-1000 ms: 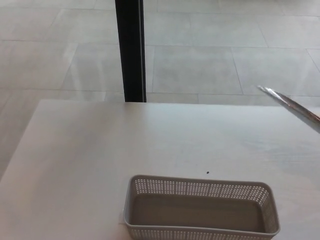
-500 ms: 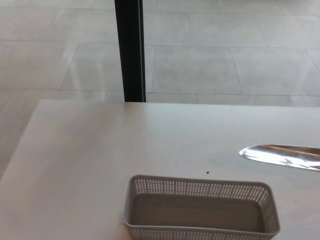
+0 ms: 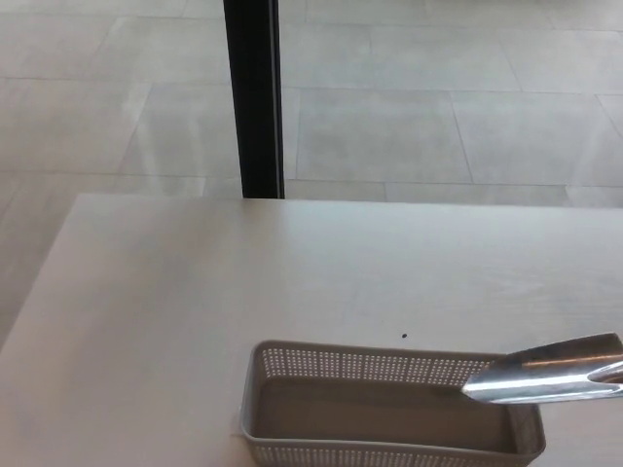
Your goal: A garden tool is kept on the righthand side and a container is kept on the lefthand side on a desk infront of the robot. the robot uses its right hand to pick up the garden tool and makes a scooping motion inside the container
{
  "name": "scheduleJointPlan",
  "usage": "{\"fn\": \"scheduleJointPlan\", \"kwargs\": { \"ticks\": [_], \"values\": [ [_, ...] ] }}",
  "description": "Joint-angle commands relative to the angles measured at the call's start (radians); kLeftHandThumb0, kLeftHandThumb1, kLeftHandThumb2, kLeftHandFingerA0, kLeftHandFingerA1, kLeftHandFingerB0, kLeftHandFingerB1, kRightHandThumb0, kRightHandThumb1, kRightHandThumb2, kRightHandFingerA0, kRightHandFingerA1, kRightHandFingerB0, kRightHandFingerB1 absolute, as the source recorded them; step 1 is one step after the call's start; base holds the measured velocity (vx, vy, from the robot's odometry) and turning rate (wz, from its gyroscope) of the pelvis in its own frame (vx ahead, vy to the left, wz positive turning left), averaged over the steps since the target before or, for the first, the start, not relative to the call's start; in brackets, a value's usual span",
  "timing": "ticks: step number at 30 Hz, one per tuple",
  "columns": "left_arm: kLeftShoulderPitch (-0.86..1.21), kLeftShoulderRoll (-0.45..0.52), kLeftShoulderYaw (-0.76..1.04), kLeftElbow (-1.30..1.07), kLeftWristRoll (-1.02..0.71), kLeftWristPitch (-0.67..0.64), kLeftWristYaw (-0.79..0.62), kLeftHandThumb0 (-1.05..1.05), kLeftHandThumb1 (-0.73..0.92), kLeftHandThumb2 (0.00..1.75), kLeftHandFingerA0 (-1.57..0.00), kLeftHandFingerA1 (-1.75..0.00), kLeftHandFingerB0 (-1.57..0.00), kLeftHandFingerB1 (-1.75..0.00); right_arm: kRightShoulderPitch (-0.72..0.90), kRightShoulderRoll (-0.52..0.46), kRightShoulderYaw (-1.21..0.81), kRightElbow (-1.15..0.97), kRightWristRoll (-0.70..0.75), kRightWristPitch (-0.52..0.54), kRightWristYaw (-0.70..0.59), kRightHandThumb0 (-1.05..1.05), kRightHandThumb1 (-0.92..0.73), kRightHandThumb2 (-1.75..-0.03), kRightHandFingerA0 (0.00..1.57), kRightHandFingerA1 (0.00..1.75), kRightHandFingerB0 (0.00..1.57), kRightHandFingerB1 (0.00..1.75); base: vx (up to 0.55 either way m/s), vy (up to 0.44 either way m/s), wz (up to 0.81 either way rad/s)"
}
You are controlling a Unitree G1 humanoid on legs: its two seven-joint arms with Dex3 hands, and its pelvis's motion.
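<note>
Since half a second ago the shiny metal trowel blade [image 3: 545, 375] has dropped from above the bare desk [image 3: 195, 321] toward 6 o'clock, and its pointed tip now hangs over the right end of the grey perforated container [image 3: 292, 448], the blade reaching in from the picture's 3 o'clock edge and lying nearly level. Neither robot hand shows in the head view, so whether fingers are clamped on the tool's handle cannot be told. At 12 o'clock a black post [image 3: 253, 97] stands on the tiled floor [image 3: 438, 117] beyond the desk's far edge, and a small dark speck [image 3: 404, 338] marks the desk just behind the container.
</note>
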Motion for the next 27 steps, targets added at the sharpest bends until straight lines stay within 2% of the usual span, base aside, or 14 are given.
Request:
{"fn": "scheduleJointPlan", "kwargs": {
  "ticks": [1,2,3,7,8,9,10,13,15,17,18,20,25,27],
  "values": [
    [0.012,0.067,0.009,-0.012,-0.009,0.004,-0.02,-0.66,-0.08,1.13,-0.94,-1.08,-0.82,-1.0,-0.119,-0.182,0.088,-0.056,-0.351,-0.12,-0.438,-0.2,-0.68,-0.7,1.07,1.74,0.57,1.37,0.0,0.0,0.0],
    [0.01,0.066,0.007,-0.01,-0.006,0.002,-0.016,-0.65,-0.08,1.12,-0.95,-1.08,-0.82,-0.99,-0.127,-0.189,0.092,-0.06,-0.362,-0.118,-0.449,-0.25,-0.7,-0.69,0.82,1.75,0.52,1.46,0.0,0.0,0.0],
    [0.005,0.066,0.005,-0.003,-0.002,0.009,-0.011,-0.66,-0.08,1.13,-0.95,-1.08,-0.82,-0.99,-0.139,-0.196,0.086,-0.065,-0.353,-0.144,-0.452,-0.44,-0.56,-0.93,1.13,1.39,0.69,1.13,0.0,0.0,0.0],
    [0.005,0.07,0.01,-0.01,-0.009,0.009,-0.017,-0.68,-0.08,1.12,-0.92,-1.09,-0.82,-1.0,-0.162,-0.219,0.087,-0.086,-0.36,-0.148,-0.445,-0.42,-0.5,-0.93,1.17,1.36,0.71,1.05,0.0,0.0,0.0],
    [0.004,0.069,0.015,-0.009,-0.014,0.006,-0.018,-0.68,-0.08,1.12,-0.92,-1.09,-0.82,-1.0,-0.169,-0.226,0.083,-0.099,-0.365,-0.144,-0.446,-0.42,-0.5,-0.93,1.17,1.36,0.71,1.05,0.0,0.0,0.0],
    [0.005,0.07,0.013,-0.009,-0.011,0.005,-0.016,-0.68,-0.08,1.13,-0.95,-1.08,-0.85,-0.99,-0.172,-0.227,0.083,-0.102,-0.369,-0.141,-0.45,-0.37,-0.66,-0.62,0.89,1.74,0.66,1.24,0.0,0.0,0.0],
    [0.006,0.071,0.01,-0.012,-0.009,0.004,-0.017,-0.58,-0.06,1.11,-1.07,-1.15,-0.92,-1.03,-0.177,-0.23,0.079,-0.112,-0.373,-0.136,-0.452,-0.39,-0.46,-0.9,1.21,1.37,0.74,1.05,0.0,0.0,0.0],
    [0.004,0.071,0.007,-0.012,-0.005,0.004,-0.011,-0.65,-0.12,1.17,-1.0,-1.09,-0.85,-1.0,-0.183,-0.245,0.049,-0.173,-0.339,-0.147,-0.357,-0.36,-0.44,-0.9,1.23,1.37,0.76,1.03,0.0,0.0,0.0],
    [0.002,0.071,0.008,-0.009,-0.006,0.003,-0.015,-0.58,-0.04,1.11,-1.1,-1.14,-0.91,-1.01,-0.184,-0.249,0.043,-0.196,-0.331,-0.149,-0.333,-0.37,-0.45,-0.91,1.23,1.37,0.77,1.02,0.0,0.0,0.0],
    [-0.001,0.07,0.002,-0.005,0.001,0.002,-0.007,-0.66,-0.11,1.16,-0.97,-1.09,-0.86,-1.0,-0.183,-0.25,0.036,-0.223,-0.325,-0.138,-0.31,-0.35,-0.45,-0.91,1.23,1.36,0.78,1.01,0.0,0.0,0.0],
    [0.0,0.071,-0.001,-0.011,0.0,0.0,-0.012,-0.59,-0.03,1.11,-1.09,-1.13,-0.93,-1.02,-0.181,-0.257,0.032,-0.248,-0.306,-0.151,-0.268,-0.4,-0.6,-0.63,0.93,1.7,0.77,1.05,0.0,0.0,0.0],
    [0.001,0.073,-0.006,-0.018,0.002,0.001,-0.015,-0.67,-0.12,1.18,-0.97,-1.1,-0.88,-1.01,-0.184,-0.25,0.036,-0.278,-0.309,-0.164,-0.272,-0.27,-0.57,-0.61,0.95,1.71,0.83,1.07,0.0,0.0,0.0],
    [0.004,0.072,-0.002,-0.012,-0.004,0.007,-0.02,-0.6,-0.05,1.09,-1.07,-1.14,-0.91,-1.02,-0.225,-0.215,0.064,-0.338,-0.34,-0.167,-0.234,-0.35,-0.57,-0.62,0.9,1.65,0.89,0.81,0.0,0.0,0.0],
    [0.005,0.068,0.005,-0.009,-0.012,0.001,-0.032,-0.61,-0.06,1.09,-1.01,-1.15,-0.88,-1.02,-0.225,-0.206,0.063,-0.365,-0.34,-0.155,-0.192,-0.34,-0.57,-0.6,0.92,1.7,0.93,0.86,0.0,0.0,0.0]
  ]
}}
